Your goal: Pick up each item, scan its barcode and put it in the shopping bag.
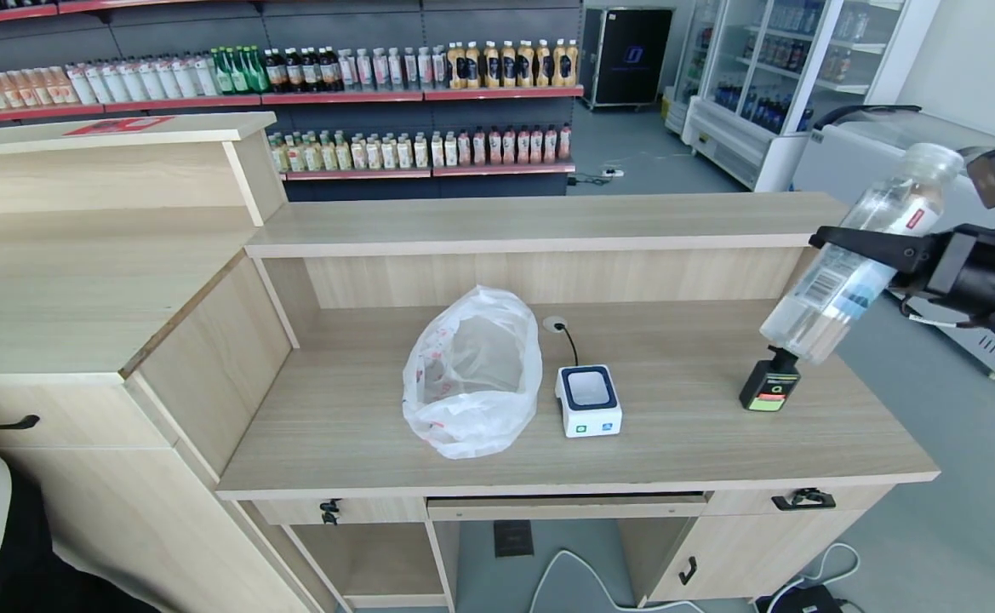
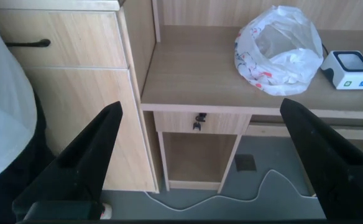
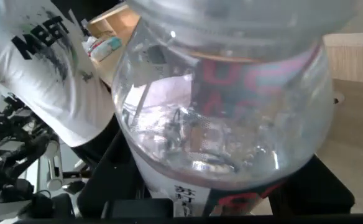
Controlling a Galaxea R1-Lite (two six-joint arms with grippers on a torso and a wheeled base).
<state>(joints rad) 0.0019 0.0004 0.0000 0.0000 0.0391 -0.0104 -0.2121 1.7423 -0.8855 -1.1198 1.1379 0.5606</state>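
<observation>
Bottle's up, scan comes next
Right claw clamped on the tilted bottle; scanner sits on the worktop well to its left, bag just beyond, so barcode needs swinging over

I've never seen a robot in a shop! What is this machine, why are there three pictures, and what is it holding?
It is a robot with two arms that end in grippers, like pinching hands. The big picture comes from a camera on its head; the other two come from cameras on its wrists. On the wooden counter lie a plastic shopping bag, a small white scanner and a small black item. The right gripper is shut on a clear bottle, held tilted. The left gripper is open and empty.
</observation>
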